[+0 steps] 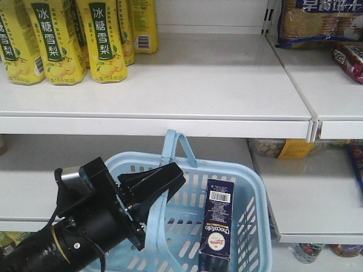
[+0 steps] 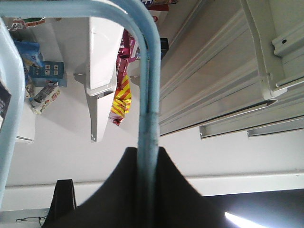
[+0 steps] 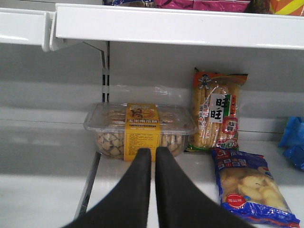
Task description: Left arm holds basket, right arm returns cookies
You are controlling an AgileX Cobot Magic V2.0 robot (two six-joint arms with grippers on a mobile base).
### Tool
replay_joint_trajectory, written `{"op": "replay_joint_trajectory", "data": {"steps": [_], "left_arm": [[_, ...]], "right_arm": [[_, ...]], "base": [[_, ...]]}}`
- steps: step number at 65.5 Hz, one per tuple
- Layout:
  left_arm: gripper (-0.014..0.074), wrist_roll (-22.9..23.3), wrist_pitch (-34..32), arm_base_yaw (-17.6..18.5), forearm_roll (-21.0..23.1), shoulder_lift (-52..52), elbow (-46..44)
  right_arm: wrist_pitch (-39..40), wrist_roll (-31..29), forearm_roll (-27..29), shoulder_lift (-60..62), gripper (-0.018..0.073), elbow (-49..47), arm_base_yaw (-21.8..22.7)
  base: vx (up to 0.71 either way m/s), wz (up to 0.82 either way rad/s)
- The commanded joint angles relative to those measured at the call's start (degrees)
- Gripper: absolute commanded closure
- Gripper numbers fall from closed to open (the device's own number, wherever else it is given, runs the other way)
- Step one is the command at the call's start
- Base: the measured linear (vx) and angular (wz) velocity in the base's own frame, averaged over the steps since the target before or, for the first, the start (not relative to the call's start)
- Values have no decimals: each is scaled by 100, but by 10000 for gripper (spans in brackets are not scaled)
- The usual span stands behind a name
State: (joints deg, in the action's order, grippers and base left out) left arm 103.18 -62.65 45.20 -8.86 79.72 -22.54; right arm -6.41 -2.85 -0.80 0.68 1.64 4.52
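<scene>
The light blue basket [image 1: 258, 192] hangs in front of the lower shelf. My left gripper [image 1: 165, 182] is shut on its hoop handle [image 1: 154, 226]; the handle's far end stands up behind. In the left wrist view the handle [image 2: 148, 95] runs straight between the shut black fingers of that gripper [image 2: 148, 153]. The cookies [image 1: 217, 226], a tall dark navy box with a white barcode, stand upright at the basket's right side. My right gripper [image 3: 154, 153] shows only in its wrist view, shut on nothing, facing a shelf.
Yellow drink cartons [image 1: 68, 39] stand on the upper shelf [image 1: 159, 124], with biscuit packs [image 1: 317, 22] to the right. Before the right gripper lie a clear snack tub [image 3: 140, 126], a rice-cracker bag [image 3: 216, 111] and a blue snack bag [image 3: 249, 185].
</scene>
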Motion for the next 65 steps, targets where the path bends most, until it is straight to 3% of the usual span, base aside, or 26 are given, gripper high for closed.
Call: {"op": "replay_joint_trajectory", "data": {"steps": [1,65], "left_arm": [[599,-11,-1597,-16,235,-177,-162],[599,-11,-1597,-16,235,-177,-162]], "right_arm": [[427,-32,-17,32,565,97,3],[435,-32,-17,32,565,97,3]], "base": [[0,0],[0,0]]}}
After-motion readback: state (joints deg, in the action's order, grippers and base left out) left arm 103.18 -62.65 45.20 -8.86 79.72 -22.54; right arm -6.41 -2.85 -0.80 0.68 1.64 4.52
